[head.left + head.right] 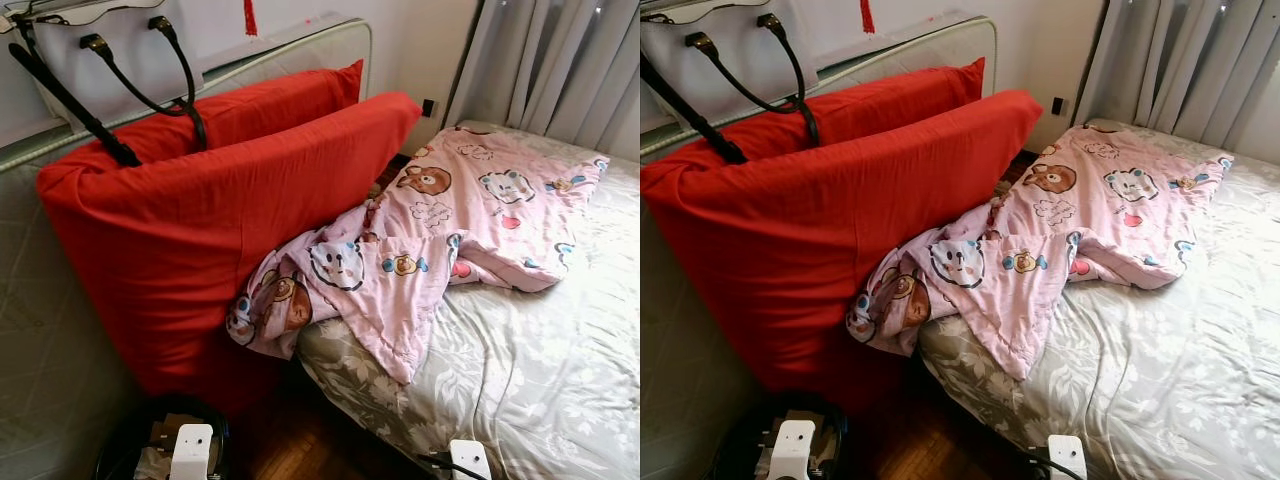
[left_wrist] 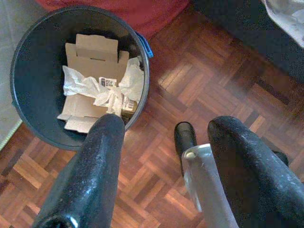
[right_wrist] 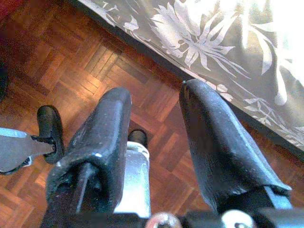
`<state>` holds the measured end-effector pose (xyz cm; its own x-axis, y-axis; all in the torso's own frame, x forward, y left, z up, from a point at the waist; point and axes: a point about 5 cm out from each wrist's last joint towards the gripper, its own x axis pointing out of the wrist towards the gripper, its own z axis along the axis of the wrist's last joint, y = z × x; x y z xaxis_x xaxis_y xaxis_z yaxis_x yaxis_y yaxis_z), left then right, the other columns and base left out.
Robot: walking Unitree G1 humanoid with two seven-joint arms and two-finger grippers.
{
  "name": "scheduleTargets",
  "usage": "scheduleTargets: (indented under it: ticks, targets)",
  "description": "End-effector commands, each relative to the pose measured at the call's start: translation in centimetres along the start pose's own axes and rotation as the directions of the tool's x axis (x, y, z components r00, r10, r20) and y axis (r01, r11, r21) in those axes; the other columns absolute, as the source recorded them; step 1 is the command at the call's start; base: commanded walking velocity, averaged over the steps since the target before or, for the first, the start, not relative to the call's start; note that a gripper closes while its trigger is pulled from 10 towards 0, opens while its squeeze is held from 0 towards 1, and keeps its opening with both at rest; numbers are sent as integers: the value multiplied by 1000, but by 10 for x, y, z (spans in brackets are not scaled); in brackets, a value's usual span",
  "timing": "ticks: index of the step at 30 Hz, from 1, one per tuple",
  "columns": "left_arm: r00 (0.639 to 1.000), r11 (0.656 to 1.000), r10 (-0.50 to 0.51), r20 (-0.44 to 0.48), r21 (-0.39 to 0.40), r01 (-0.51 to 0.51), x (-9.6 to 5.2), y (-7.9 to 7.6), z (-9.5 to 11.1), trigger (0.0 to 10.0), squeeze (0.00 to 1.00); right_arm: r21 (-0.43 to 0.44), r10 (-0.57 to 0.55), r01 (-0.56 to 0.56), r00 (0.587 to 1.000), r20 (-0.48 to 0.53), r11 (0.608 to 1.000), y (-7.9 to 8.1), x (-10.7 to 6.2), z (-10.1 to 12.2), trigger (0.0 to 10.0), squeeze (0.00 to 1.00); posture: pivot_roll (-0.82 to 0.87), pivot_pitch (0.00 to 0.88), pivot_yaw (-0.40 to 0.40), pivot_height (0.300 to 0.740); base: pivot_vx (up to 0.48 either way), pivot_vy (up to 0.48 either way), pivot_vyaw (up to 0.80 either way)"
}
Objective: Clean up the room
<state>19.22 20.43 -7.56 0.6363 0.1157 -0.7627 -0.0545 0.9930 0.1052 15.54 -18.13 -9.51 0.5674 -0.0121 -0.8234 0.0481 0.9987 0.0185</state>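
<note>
one pink blanket [image 1: 440,235], one red cushion [image 1: 200,215]

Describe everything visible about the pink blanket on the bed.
The blanket is pink, thin-looking quilted fabric printed with cartoon bears and other animals. It lies crumpled and unfolded across the grey floral sheet, bunched at one end against the red cushion, with one corner hanging over the bed's edge above the floor. Nothing grips it.

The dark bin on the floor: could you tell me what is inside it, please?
Inside the dark bin lie flattened cardboard and crumpled white paper. Whatever sits beneath them is covered.
</note>
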Motion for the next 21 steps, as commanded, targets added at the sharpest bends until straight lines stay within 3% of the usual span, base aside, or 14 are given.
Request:
scheduleTargets:
  ticks: [1,5,14,21]
  targets:
    - [1000,1000,7,-12,-17,-7,-1,3,-5,10000,0,-12,9,-9,1000,13,1000,2,1,3,10000,0,-59,0,-1,740,0,0,800]
    - [1000,1000,5,-12,-17,-5,-1,3,-5,10000,0,-8,9,-9,1000,10,1000,2,1,3,10000,0,-60,0,-2,740,0,0,533]
    - [1000,1000,6,-15,-17,-6,-1,3,-5,10000,0,-4,4,-4,1000,9,1000,2,1,3,10000,0,-61,0,-4,740,0,0,0]
    - [1000,1000,6,-13,-22,-7,-1,4,-4,10000,0,-34,10,-10,1000,9,999,1,1,5,10000,0,-59,0,-7,740,287,0,0]
